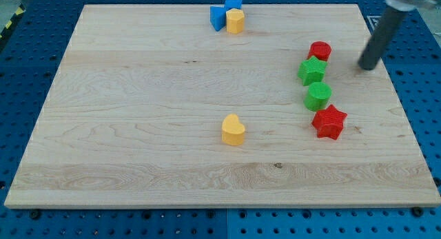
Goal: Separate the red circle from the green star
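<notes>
Task status: not yet accomplished, as judged from the present layout. The red circle (320,51) and the green star (312,71) sit touching, or very nearly so, the circle just toward the view's top of the star. No gap worth recording is visible between them. The whole separating push appears to be left to do.

My tip (368,65) stands on the board (138,129) to the view's right of both blocks, near but clear of them, with bare wood between. It is roughly level with the star and slightly below the circle. The arm carries no claw; it ends in a plain dark rod, so nothing can spread, close or pinch, and nothing is held.

Condition of the task's things: the red circle is a short round block, flat on the board, upright, unobstructed on its right and top sides. The green star is a pointed block, also flat.

Further from my tip, toward the view's bottom left, a green circle (318,96) lies just below the star, and a red star (329,122) just below that, the four forming a rough column. A yellow heart (233,130) lies well off to the left. At the top edge, far left of my tip, blue blocks (222,14) and a yellow block (236,21) cluster together; their shapes are unclear.
</notes>
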Action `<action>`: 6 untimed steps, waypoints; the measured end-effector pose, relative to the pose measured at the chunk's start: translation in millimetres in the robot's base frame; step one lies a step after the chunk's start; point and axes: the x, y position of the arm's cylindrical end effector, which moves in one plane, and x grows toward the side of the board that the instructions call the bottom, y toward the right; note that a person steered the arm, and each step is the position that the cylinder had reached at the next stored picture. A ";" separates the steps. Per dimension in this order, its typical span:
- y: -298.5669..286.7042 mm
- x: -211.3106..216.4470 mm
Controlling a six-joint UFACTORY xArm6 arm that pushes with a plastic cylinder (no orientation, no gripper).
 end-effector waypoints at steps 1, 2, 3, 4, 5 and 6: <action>-15.7 0.0; -25.7 -14.3; -60.3 -21.6; -89.5 -18.6; -118.7 -18.6; -151.4 -18.2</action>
